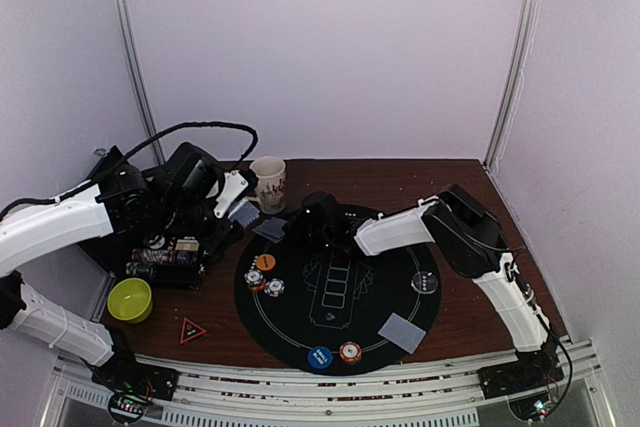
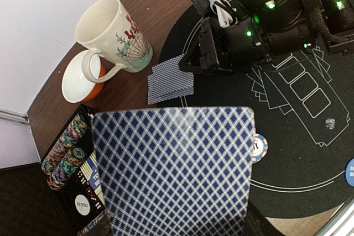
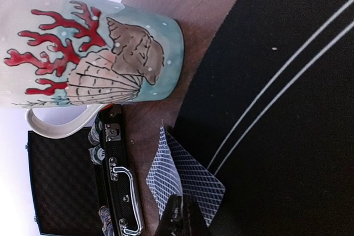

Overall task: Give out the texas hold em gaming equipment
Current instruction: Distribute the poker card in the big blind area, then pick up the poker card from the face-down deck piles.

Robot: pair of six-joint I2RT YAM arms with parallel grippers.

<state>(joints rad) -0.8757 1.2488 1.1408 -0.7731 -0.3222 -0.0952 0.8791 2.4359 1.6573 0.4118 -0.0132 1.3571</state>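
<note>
My left gripper [image 1: 238, 203] is shut on a playing card [image 2: 174, 169] with a blue-checked back. The card covers the lower middle of the left wrist view and hides the fingers. My right gripper [image 3: 187, 216] reaches over the mat's far left edge and is shut on the edge of two overlapping playing cards [image 3: 191, 178]; one of them curls upward. These cards also show in the left wrist view [image 2: 170, 79]. Striped poker chips [image 1: 266, 282] and an orange disc [image 1: 265, 262] lie on the mat's left side. A blue disc [image 1: 320, 357], another chip [image 1: 350, 351], a card [image 1: 403, 332] and a clear disc [image 1: 426, 282] lie nearer the front and right.
A round black mat [image 1: 340, 317] covers the table's middle. A seashell mug [image 1: 268, 184] stands just behind the held cards. An open black chip case [image 1: 165, 252] sits at the left. A green bowl [image 1: 130, 299] and a red triangle [image 1: 192, 330] lie front left.
</note>
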